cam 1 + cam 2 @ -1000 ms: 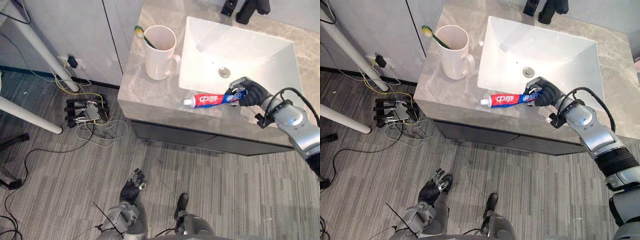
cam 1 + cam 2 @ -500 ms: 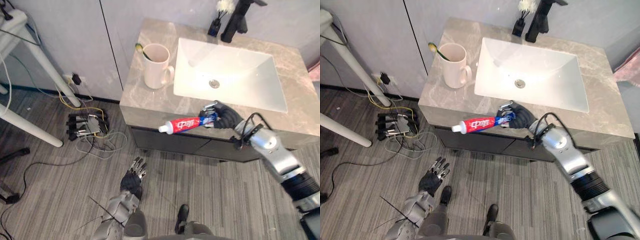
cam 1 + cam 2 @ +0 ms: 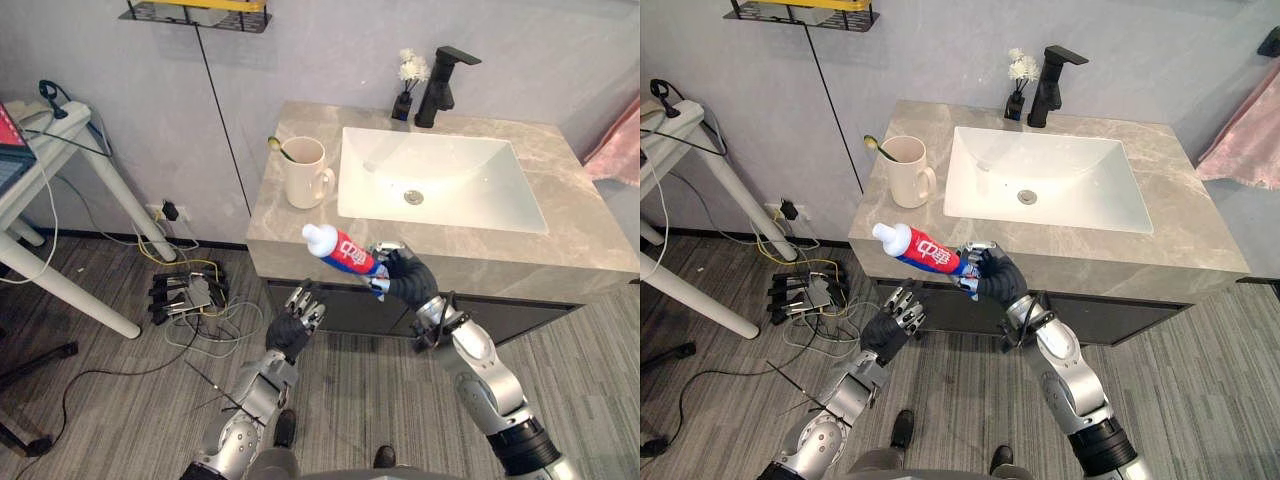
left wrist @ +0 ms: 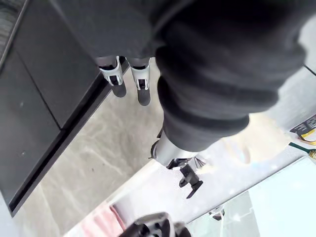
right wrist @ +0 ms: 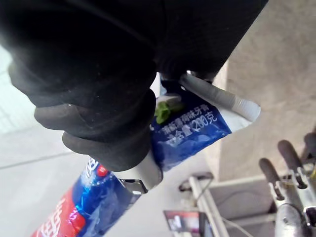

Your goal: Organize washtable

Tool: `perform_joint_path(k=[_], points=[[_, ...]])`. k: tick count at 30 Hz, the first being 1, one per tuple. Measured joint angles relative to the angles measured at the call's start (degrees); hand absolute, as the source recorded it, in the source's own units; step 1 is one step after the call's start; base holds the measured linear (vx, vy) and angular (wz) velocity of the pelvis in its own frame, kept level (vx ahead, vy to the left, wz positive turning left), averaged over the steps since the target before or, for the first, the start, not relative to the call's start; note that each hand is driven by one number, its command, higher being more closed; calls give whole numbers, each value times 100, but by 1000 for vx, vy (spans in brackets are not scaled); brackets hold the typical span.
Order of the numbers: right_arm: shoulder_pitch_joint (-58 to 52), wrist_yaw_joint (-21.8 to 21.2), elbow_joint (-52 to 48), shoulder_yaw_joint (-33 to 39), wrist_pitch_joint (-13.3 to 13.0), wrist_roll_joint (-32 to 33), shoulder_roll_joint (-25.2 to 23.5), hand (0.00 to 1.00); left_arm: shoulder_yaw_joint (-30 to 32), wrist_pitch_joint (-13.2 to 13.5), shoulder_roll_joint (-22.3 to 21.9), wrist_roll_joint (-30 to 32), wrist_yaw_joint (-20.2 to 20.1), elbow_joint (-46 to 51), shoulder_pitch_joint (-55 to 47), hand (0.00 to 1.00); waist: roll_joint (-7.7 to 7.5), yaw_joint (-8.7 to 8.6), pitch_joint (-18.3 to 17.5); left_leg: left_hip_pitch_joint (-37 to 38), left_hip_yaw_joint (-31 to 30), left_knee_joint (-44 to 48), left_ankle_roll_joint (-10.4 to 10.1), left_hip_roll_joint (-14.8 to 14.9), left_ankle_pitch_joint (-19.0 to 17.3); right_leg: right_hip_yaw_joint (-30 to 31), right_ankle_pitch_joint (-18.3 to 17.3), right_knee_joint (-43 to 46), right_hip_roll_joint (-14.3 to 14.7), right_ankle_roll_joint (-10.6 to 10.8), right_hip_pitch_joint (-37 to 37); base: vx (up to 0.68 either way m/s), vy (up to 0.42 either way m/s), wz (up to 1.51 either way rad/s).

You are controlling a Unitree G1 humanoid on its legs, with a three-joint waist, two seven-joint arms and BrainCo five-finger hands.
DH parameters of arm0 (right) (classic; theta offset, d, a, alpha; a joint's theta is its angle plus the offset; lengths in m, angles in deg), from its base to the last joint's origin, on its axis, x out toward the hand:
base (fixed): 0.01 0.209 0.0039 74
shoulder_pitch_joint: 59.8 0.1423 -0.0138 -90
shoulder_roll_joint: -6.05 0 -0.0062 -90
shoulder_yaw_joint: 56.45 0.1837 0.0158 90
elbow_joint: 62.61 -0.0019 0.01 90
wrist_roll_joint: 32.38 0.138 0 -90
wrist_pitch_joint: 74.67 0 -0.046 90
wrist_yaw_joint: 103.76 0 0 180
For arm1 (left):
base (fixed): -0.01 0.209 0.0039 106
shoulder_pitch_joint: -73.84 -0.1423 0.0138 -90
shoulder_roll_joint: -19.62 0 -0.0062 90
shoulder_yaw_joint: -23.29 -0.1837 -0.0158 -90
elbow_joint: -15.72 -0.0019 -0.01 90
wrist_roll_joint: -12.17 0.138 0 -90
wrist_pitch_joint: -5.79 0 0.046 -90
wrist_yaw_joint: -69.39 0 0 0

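Evidently mid-carry: the right hand (image 3: pixel 406 282) grips the toothpaste tube (image 3: pixel 342 250) by its crimped end, aloft in front of the mug (image 3: pixel 303 172), off the desk (image 3: pixel 285 215). Next, likely, bring the left hand to the tube. The left hand (image 3: pixel 292 328) is held up open, lower.

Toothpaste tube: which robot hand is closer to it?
Right. The right hand grips the toothpaste tube by its tail end; the left hand is open below it, not touching.
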Motion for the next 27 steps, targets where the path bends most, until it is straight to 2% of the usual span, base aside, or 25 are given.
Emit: perform_joint_path(k=[2, 7, 14, 22, 27], points=[[-84, 11, 0, 76, 1, -2, 6, 100, 25, 0, 129, -55, -25, 205, -97, 0, 51, -77, -82, 4, -36, 1, 0, -7, 0, -25, 1, -13, 2, 3, 37, 18, -14, 7], [-255, 9, 0, 240, 0, -159, -12, 100, 175, 0, 198, -98, -51, 392, -156, 0, 164, -99, -173, 40, -19, 1, -1, -3, -1, -18, -2, -31, 3, 6, 65, 0, 0, 0], [-540, 14, -1, 324, 1, -227, -31, 100, 205, -47, 245, -153, -66, 768, -354, 0, 174, -112, -209, 98, -21, -25, 0, -6, -9, -26, -3, -101, 7, 8, 152, 0, 0, 0], [-578, 13, -1, 325, 7, -230, -281, 100, 199, -49, 196, -138, -51, 808, -362, 0, 175, -111, -218, 92, -21, -30, 1, -7, -11, -26, -30, -104, 8, 47, 151, 0, 0, 0], [-670, 17, -15, 289, 58, -229, -470, 100, 162, -43, -156, 5, 24, 811, -353, 0, 172, -106, -221, 83, -21, -30, 2, -8, -13, -28, -41, -109, 8, 62, 149, 0, 0, 0]])
